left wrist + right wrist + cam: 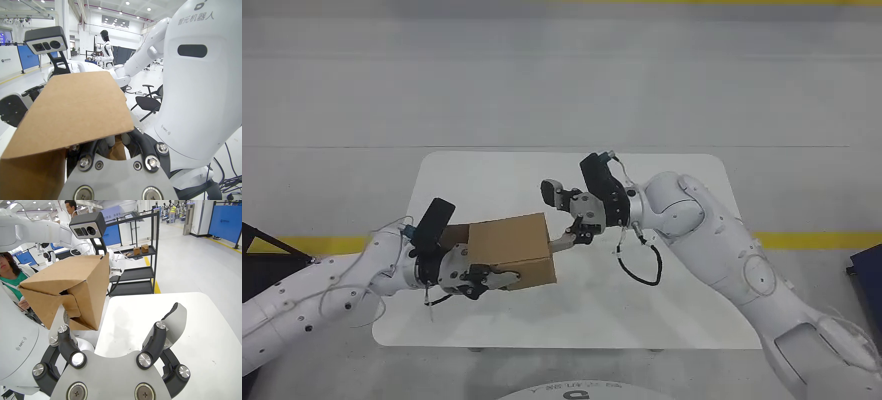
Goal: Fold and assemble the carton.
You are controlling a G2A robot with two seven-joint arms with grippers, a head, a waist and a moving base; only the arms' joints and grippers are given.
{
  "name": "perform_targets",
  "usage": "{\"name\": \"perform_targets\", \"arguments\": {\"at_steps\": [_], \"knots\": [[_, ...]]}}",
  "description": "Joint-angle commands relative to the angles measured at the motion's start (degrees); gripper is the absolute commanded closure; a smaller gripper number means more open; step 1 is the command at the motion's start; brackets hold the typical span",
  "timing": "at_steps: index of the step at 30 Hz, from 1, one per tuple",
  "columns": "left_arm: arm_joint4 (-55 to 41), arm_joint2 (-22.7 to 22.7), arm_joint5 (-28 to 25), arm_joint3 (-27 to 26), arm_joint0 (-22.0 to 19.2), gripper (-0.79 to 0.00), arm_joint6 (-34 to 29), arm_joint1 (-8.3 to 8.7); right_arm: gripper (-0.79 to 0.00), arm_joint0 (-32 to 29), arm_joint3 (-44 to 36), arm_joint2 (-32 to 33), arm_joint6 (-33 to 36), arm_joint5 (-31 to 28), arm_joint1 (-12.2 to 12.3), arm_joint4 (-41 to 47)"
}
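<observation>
The left gripper (482,276) clamps the carton (510,250); the right gripper (558,216), spread wide, sits just beside the carton's loose end flaps (72,307), which face it

Bright, even light from ceiling lamps (127,2), faint sheen on the table (151,313), wrist views bowed at edges.

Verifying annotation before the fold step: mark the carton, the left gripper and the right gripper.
carton (510,240), top view, middle of its top panel.
left gripper (485,276), top view, between the fingertips at the carton's near side.
right gripper (118,308), right wrist view, gap midway between the open fingertips.
</observation>
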Motion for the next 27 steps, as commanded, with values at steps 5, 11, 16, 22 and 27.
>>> {"name": "perform_targets", "arguments": {"at_steps": [5, 11, 16, 22, 27], "knots": [[1.15, 0.00, 0.00, -0.49, 0.29, 0.000, 0.00, -0.21, -0.785, 1.44, 1.03, -1.69, 0.16, 0.07, -0.60, 0.31], [1.29, 0.00, 0.00, -0.99, 0.26, 0.000, 0.00, -0.30, -0.705, 2.80, 1.73, -3.87, 2.14, -3.00, -0.87, 4.02], [0.25, 0.00, 0.00, -1.63, 0.08, 0.000, 0.00, -0.09, -0.748, 4.63, -0.04, -6.10, 7.82, -3.00, -0.23, 12.60], [-0.74, 0.00, 0.00, -1.82, -0.20, 0.000, 0.01, 0.24, -0.748, 4.77, -0.69, -4.56, 13.07, -3.00, 0.93, 19.18], [-1.42, 0.00, 0.00, -1.38, -0.60, 0.000, 0.01, 0.72, -0.785, 2.94, -1.44, -1.30, 13.32, -3.00, 2.06, 18.84]]}}
